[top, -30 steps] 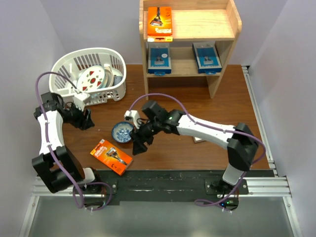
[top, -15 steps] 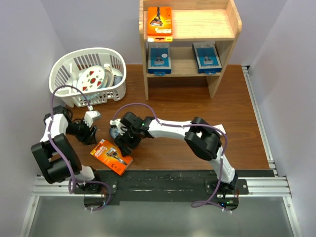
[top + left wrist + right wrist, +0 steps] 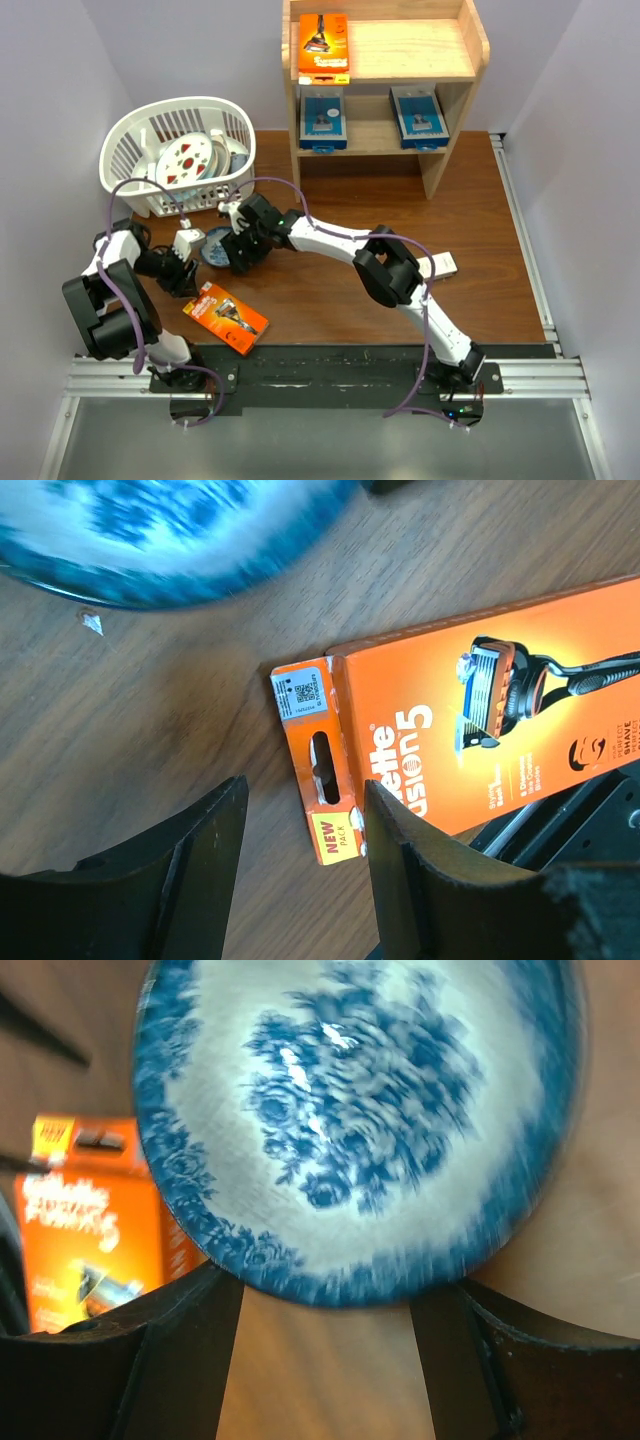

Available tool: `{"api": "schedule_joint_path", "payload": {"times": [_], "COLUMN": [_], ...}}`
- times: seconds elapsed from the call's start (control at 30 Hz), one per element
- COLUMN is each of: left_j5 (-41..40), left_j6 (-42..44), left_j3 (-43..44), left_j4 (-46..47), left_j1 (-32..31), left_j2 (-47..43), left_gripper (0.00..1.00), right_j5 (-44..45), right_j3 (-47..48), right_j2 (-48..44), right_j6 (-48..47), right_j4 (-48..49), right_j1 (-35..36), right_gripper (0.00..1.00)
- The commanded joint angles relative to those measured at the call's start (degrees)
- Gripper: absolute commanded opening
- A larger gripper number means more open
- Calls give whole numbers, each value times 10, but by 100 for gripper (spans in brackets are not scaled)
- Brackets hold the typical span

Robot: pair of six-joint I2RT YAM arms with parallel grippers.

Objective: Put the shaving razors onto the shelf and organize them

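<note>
Lying on the brown table [image 3: 480,200] between pale walls [image 3: 180,40], the orange razor pack [image 3: 225,318] is well apart from the shelf [image 3: 385,70]. The left gripper [image 3: 305,795] gapes astride the pack's tab. The right gripper [image 3: 325,1300] flanks a blue bowl [image 3: 350,1110], grip unclear.

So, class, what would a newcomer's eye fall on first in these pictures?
The orange Gillette Fusion5 razor pack lies flat near the front left, the left gripper open over its hang tab. Just beyond it a blue floral bowl fills the right wrist view, the right gripper at its rim. At the far edge stands the pine shelf, holding another orange pack and two blue packs.
</note>
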Motion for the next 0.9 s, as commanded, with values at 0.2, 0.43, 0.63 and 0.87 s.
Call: {"api": "schedule_joint_path", "payload": {"times": [0.2, 0.43, 0.63, 0.87], "left_j5": [-28, -54, -37, 3], "left_j6": [81, 97, 76, 75], "left_j3": [-28, -74, -109, -111], "left_j4": [-10, -7, 6, -12], "left_j1": [-2, -46, -105, -150], "left_j2": [-1, -1, -50, -59], "left_gripper": [54, 52, 51, 51], "right_j5": [-38, -9, 48, 104], "right_j3": [-159, -220, -235, -285], "right_j2": [-167, -184, -173, -186], "right_j6": [-104, -146, -195, -254], "right_j4": [-11, -17, -54, -64], "right_j1": [26, 74, 73, 36], "right_gripper": [69, 73, 69, 63]}}
